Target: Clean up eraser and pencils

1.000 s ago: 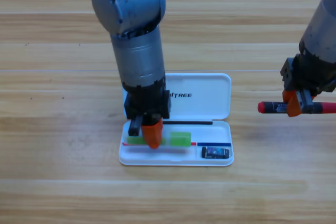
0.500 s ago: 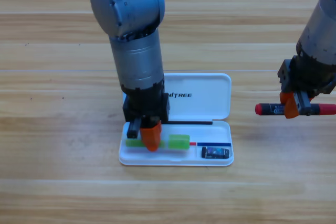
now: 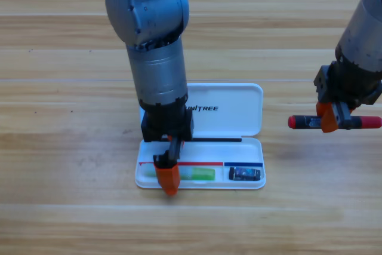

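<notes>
The green pencil (image 3: 202, 174) lies flat in the long front lane of the open white case (image 3: 260, 178). My left gripper (image 3: 169, 171) points down over the pencil's middle, jaws spread open, its orange jaw reaching past the tray's front edge. The eraser (image 3: 245, 174) sits in the small right compartment. To the right of the case, above the table, my right gripper (image 3: 329, 120) is shut on the black pencil with red ends (image 3: 303, 122), which it holds level.
The case's lid (image 3: 230, 110) lies open flat behind the tray. The left arm's thick grey body rises over the lid's left part and hides it. Bare wooden table surrounds the case.
The left gripper's orange jaw swung toward the front and let go of the green pencil, which now lies lower in the tray. The right gripper drifted slightly left with the black pencil.
</notes>
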